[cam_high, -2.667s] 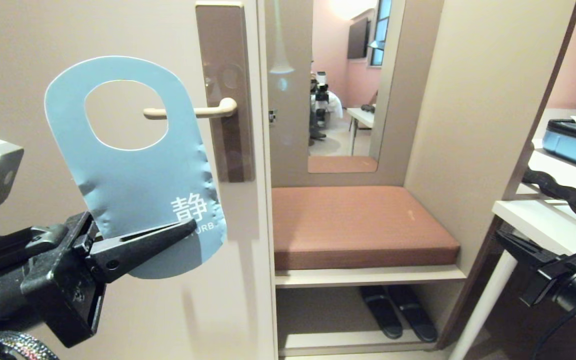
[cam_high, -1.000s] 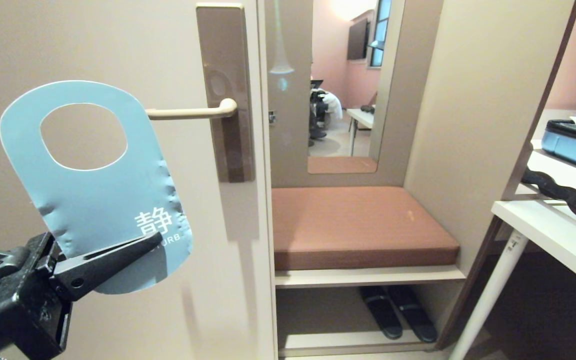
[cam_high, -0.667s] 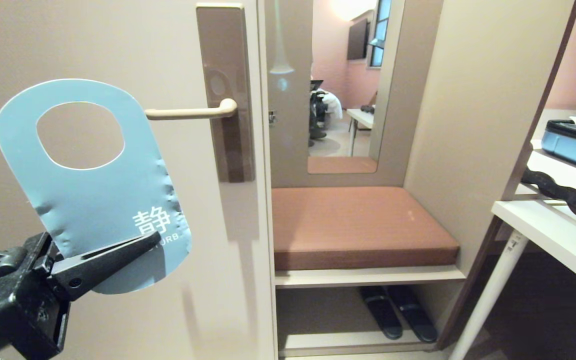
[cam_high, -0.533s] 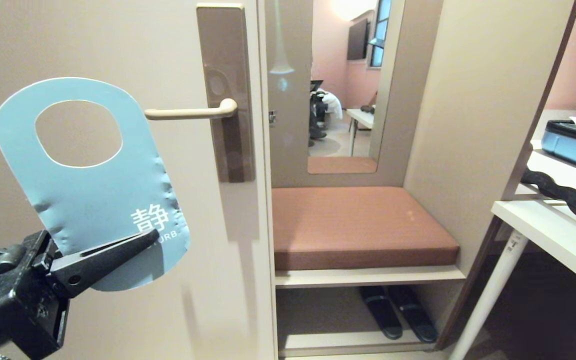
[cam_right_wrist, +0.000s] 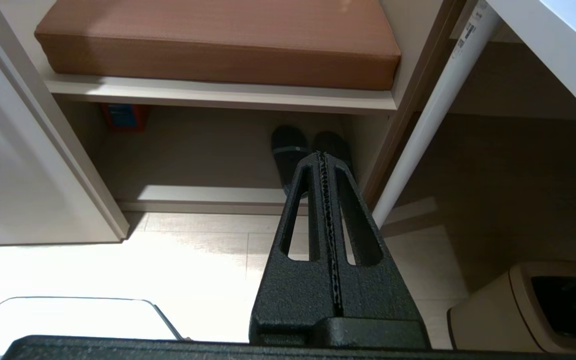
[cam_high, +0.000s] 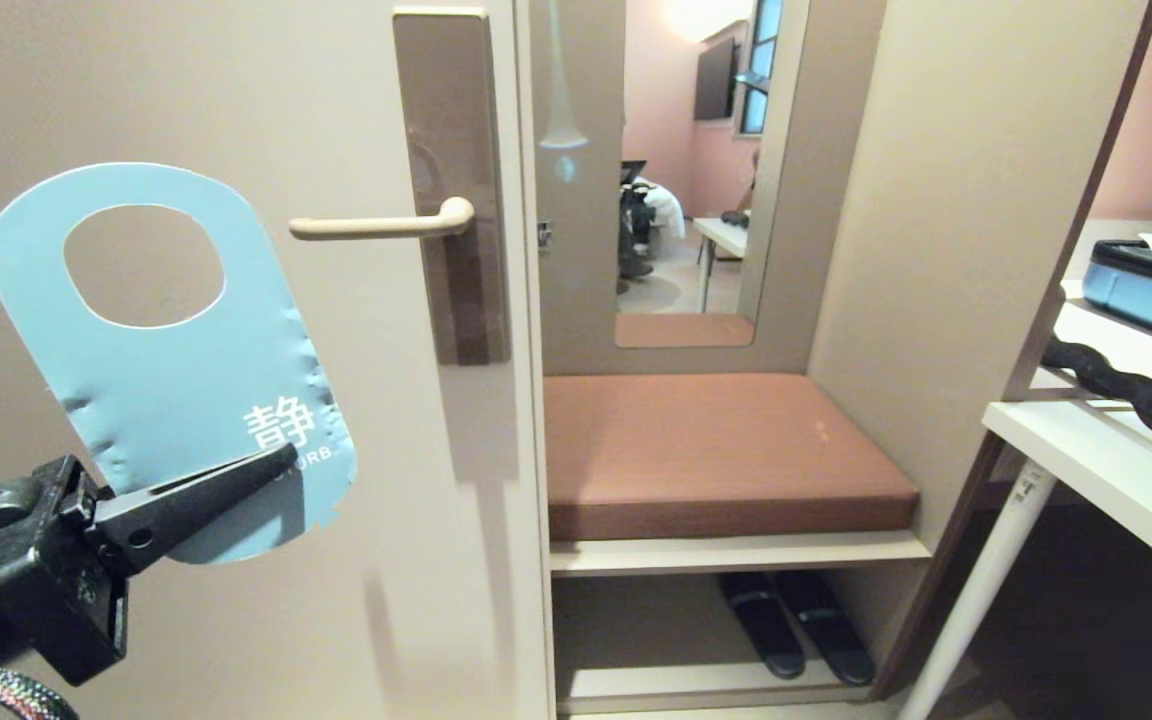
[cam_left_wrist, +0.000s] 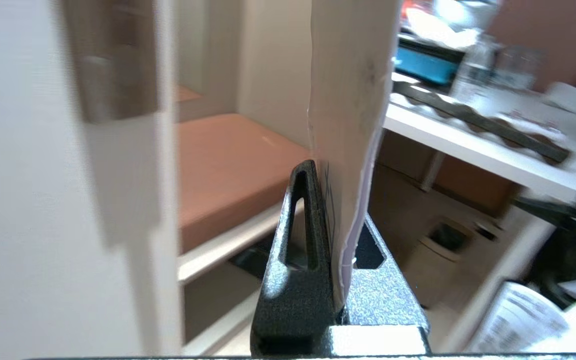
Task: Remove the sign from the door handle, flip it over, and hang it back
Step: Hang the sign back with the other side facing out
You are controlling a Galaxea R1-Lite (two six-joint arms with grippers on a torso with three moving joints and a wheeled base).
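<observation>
Pinching the lower end of the sign (cam_high: pixel 176 400), the left gripper (cam_high: pixel 271 462) holds it up in front of the cream door (cam_high: pixel 136 90), low on the left of the scene. The sign stands nearly upright, leaning a little to the left, with its blue-grey face and white lettering turned toward the room and its oval hole at the top. From the left wrist camera the sign (cam_left_wrist: pixel 353 115) shows almost edge-on, clamped between the two black fingers (cam_left_wrist: pixel 303 220).

The sign hangs clear of the door handle (cam_high: pixel 381 226). The handle's free tip points left toward the sign's upper right edge, near it but not touching, and nothing is hooked over it. The handle sits on a tall brown plate (cam_high: pixel 451 180) at the door's right edge.

The right gripper (cam_right_wrist: pixel 324 155) is pressed together on nothing, pointing nearly level, only slightly downward, with a pair of dark slippers (cam_right_wrist: pixel 293 150) under the bench (cam_high: pixel 716 450) just beyond its tip.
</observation>
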